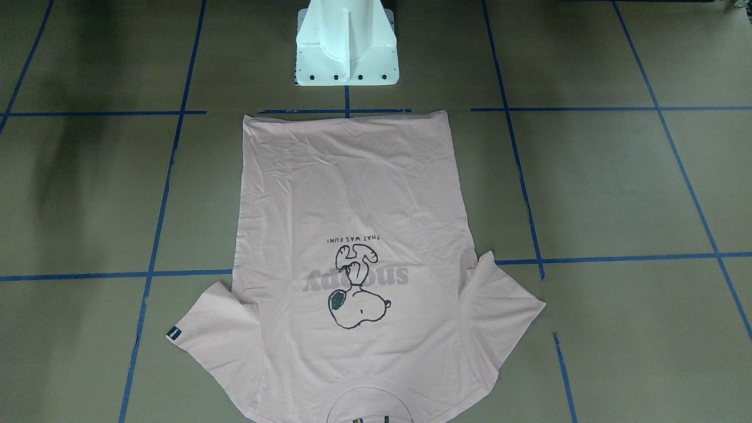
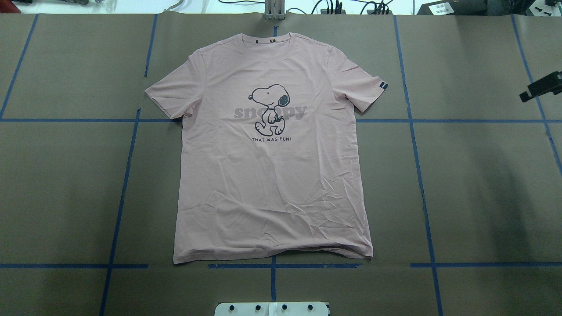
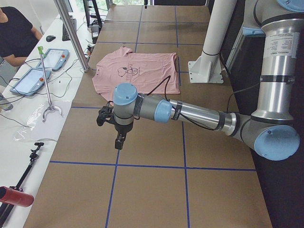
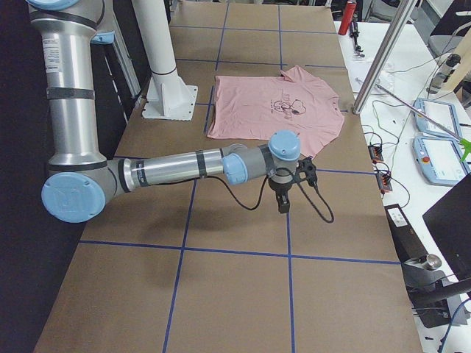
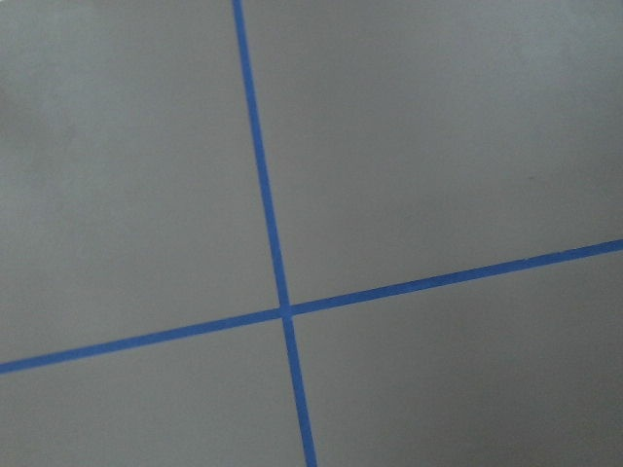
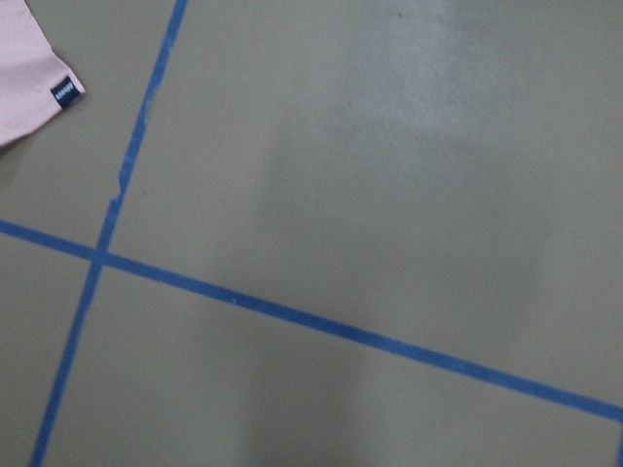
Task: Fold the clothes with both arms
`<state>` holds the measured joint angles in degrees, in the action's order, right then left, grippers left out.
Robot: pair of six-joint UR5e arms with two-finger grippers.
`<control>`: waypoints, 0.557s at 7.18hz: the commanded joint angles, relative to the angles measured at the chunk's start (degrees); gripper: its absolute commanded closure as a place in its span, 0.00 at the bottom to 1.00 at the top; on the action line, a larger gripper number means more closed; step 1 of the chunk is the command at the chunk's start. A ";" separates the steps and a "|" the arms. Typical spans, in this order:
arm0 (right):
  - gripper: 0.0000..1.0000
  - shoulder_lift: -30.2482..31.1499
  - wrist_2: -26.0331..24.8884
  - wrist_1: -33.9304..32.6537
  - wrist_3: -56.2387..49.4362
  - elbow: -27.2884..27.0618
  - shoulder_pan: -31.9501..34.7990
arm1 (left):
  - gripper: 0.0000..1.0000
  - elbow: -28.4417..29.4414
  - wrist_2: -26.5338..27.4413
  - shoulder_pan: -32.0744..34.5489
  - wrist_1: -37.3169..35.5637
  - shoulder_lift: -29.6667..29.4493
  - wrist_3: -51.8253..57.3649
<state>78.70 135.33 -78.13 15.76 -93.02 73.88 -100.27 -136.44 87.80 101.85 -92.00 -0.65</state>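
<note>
The pale pink T-shirt (image 2: 272,175) lies flat and spread out on the brown table, print side up, with the cartoon dog (image 2: 270,109) and grey "snoopy" lettering showing. Its collar is at the far edge and its hem is near the robot base. It also shows in the front view (image 1: 352,194). The left gripper (image 3: 119,141) hangs over bare table well to the shirt's left; I cannot tell its state. The right gripper (image 4: 283,204) hangs over bare table to the shirt's right; I cannot tell its state. The tagged sleeve tip (image 6: 24,88) shows in the right wrist view.
The white pedestal base (image 1: 346,47) stands just behind the shirt's hem. Blue tape lines (image 5: 285,311) grid the table. A metal pole (image 3: 71,33) stands at the far edge. A side bench holds tablets (image 4: 441,140), and a seated person (image 3: 14,33) is beside it.
</note>
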 commanded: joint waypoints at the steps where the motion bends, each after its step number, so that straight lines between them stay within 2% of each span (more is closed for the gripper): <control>1: 0.00 -14.82 -2.15 3.84 14.44 10.01 -6.18 | 0.00 2.44 -1.02 -1.75 5.20 -2.72 -0.40; 2: 0.01 -17.15 -5.04 8.65 17.78 13.97 -8.20 | 0.00 4.63 -1.02 -1.92 5.37 -4.40 -0.32; 4: 0.01 -21.20 -9.53 19.90 25.69 23.55 -12.51 | 0.00 5.00 -0.76 -4.21 5.29 -5.73 -2.49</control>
<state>60.24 128.99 -65.06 36.51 -75.37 64.16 -95.76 -137.27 84.65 107.08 -96.79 -1.53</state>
